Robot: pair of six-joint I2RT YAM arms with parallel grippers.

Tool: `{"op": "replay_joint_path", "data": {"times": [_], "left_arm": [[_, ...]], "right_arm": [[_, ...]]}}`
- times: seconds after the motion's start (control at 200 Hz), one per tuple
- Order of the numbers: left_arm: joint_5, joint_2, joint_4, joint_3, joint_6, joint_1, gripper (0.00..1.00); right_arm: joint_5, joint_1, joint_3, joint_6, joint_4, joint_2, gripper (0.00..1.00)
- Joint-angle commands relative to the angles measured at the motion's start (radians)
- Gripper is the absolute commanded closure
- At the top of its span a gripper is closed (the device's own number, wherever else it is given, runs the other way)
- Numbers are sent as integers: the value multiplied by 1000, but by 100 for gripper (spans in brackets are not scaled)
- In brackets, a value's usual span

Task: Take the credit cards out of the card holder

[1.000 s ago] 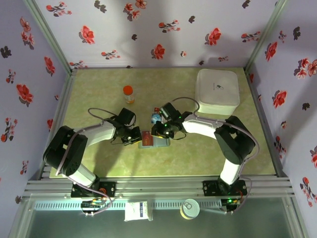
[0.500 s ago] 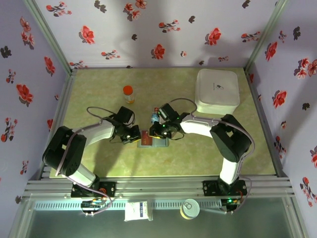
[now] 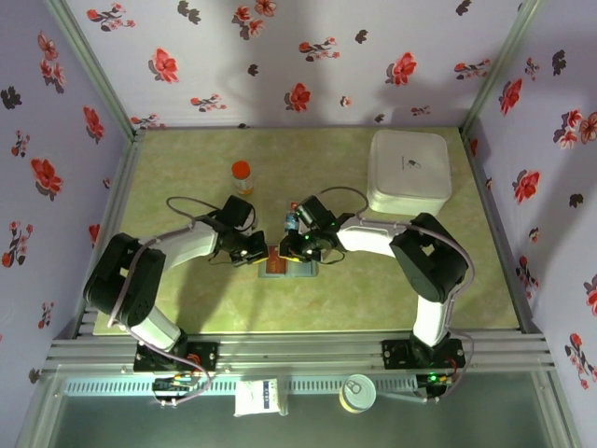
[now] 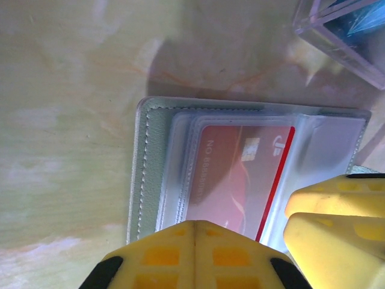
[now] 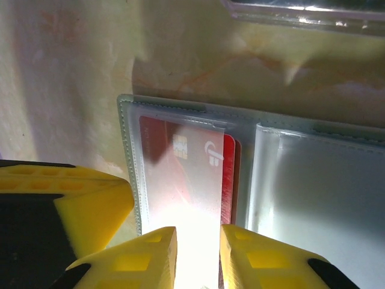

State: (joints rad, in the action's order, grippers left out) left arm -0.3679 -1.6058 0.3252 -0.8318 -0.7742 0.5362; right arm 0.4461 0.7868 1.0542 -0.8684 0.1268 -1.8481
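While the card holder (image 3: 291,269) lies open and flat on the green marbled table (image 3: 187,308), the two arms meet over it. The left gripper (image 3: 258,254) is at its left edge and the right gripper (image 3: 298,248) at its far edge.

In the left wrist view, the left gripper (image 4: 194,241) has its orange-yellow fingertips pressed together with just a seam between them. Nothing shows pinched there, and the tips sit over the holder's (image 4: 143,174) clear sleeve. Beside them a paler yellow finger (image 4: 337,223) of the other arm covers a corner of the holder.

A red credit card (image 4: 234,180) is tucked under a clear sleeve in the holder, its chip and embossed number showing through.

In the right wrist view, the right gripper (image 5: 198,253) has its jaws a narrow slit apart, poised over the sleeve that holds the red credit card (image 5: 180,174). Glare fills the gap, so I cannot tell whether the tips touch the sleeve. A second red card (image 5: 237,174) peeks out from behind the first, toward the holder's (image 5: 313,198) fold. The holder's other panel has a clear pocket with no colour in it.

A small clear box (image 3: 292,222) with blue inside lies just beyond the holder. An orange-capped bottle (image 3: 242,177) stands farther beyond it to the left, and a white box (image 3: 409,173) sits well off to its far right
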Motion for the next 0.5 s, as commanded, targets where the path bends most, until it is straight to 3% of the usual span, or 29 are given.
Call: {"op": "replay_joint_path", "data": {"times": [0.0,0.495], "left_arm": [[-17,-22,-3,3,30,-7,99],[-1,-11,5,26,26,-7,100]], "right_arm": [[12,9,17,-15,-20,-17,74],[23,8,25,-17,-34,-46,76]]}}
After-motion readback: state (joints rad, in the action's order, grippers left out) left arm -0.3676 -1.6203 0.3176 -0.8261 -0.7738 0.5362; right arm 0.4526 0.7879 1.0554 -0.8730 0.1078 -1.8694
